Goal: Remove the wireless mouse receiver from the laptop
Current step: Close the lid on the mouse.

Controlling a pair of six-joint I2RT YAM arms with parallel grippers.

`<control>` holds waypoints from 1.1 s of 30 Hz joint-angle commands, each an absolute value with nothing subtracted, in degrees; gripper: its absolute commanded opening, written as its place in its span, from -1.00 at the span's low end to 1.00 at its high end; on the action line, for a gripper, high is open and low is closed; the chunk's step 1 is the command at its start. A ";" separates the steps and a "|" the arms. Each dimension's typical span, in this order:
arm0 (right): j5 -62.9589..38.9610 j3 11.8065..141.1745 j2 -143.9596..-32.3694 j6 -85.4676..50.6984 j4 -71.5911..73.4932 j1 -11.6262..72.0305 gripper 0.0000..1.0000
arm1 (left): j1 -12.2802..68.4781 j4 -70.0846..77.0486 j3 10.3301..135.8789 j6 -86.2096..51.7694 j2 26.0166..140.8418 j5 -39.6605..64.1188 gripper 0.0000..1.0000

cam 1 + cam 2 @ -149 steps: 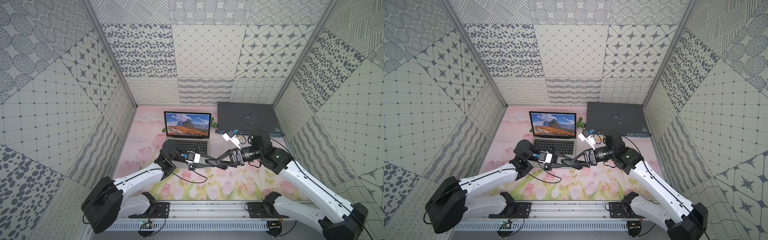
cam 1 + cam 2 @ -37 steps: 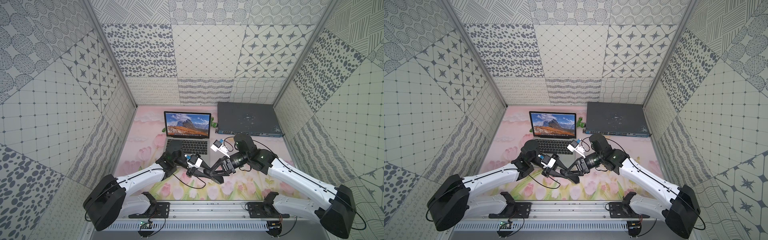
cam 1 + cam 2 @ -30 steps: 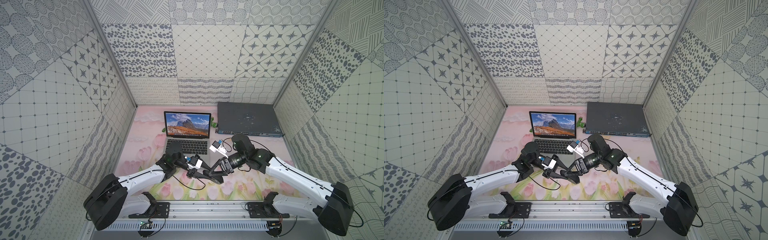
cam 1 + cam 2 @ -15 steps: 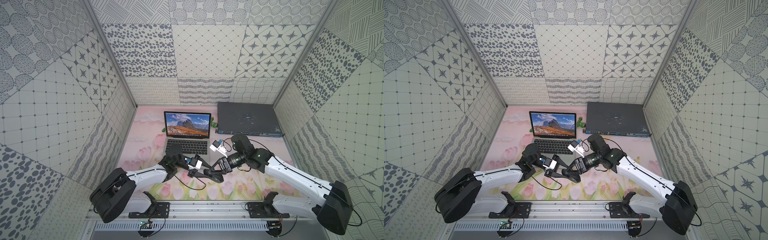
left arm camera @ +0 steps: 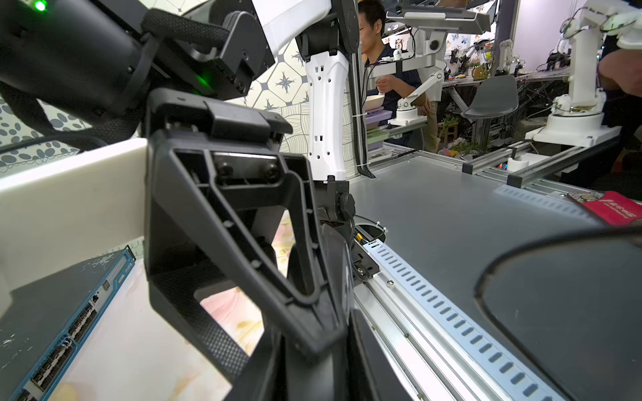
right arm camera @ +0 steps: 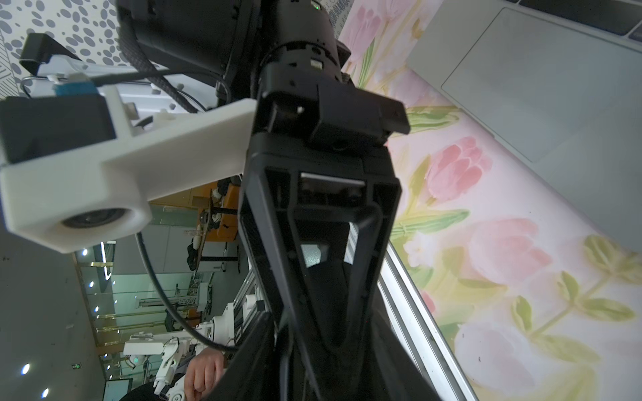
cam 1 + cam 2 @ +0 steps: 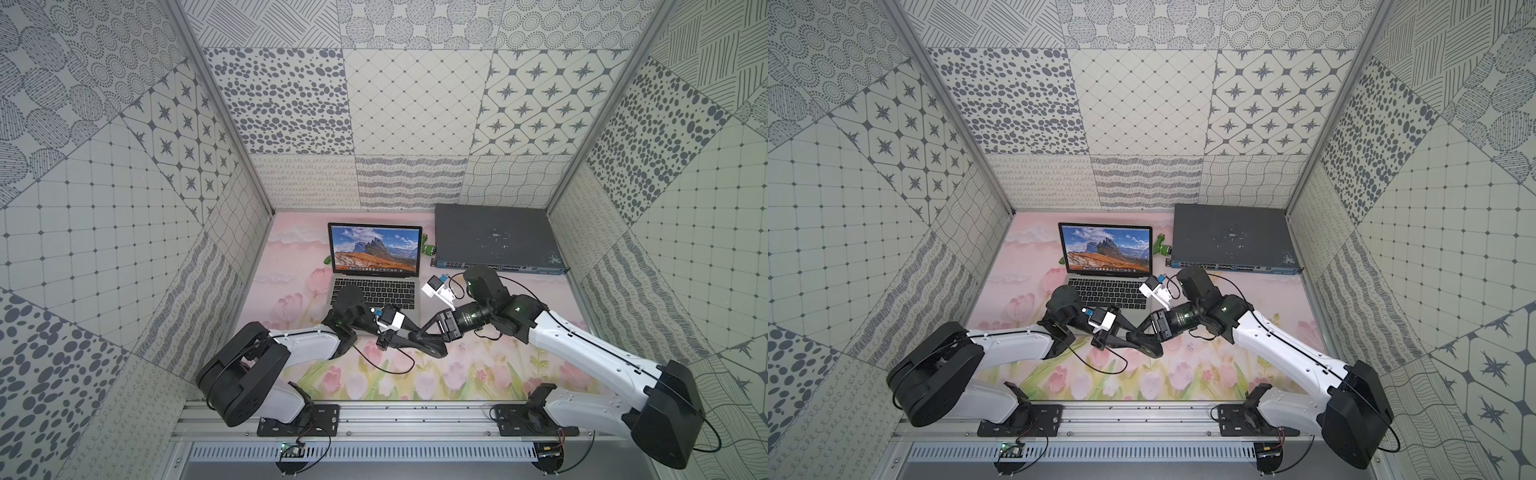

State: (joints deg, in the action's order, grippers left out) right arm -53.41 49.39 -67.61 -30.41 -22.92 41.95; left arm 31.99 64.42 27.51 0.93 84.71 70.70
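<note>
Removal is looking unconfirmed: the left gripper [image 7: 432, 348], pressed together, is hovering by the right gripper [image 7: 424, 336], spread untellable, before the laptop [image 7: 376, 291], receiver unseen.

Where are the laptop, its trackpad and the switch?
laptop [image 7: 376, 249]: in a top view, on its screen.
trackpad [image 6: 542, 80]: in the right wrist view, its middle.
switch [image 7: 494, 237]: in a top view, on its lid.

We see a flat dark grey network switch [image 7: 494, 239] lying in the tabletop's [image 7: 291, 257] far right corner, and a small green object [image 7: 428, 249] just beside it.
</note>
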 commanded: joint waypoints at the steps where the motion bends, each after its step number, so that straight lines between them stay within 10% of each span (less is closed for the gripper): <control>1: -66.09 49.62 -67.15 -30.76 -23.91 44.24 -0.47 | 29.81 72.68 28.87 -5.72 86.97 51.60 -0.62; 16: -63.26 53.86 -66.89 -33.29 -22.24 31.38 0.34 | 29.62 71.04 28.04 -8.17 88.46 48.34 -1.00; 33: -49.68 45.92 -60.26 -34.73 -21.48 8.22 0.37 | 34.70 54.73 34.95 8.83 93.92 32.91 -1.00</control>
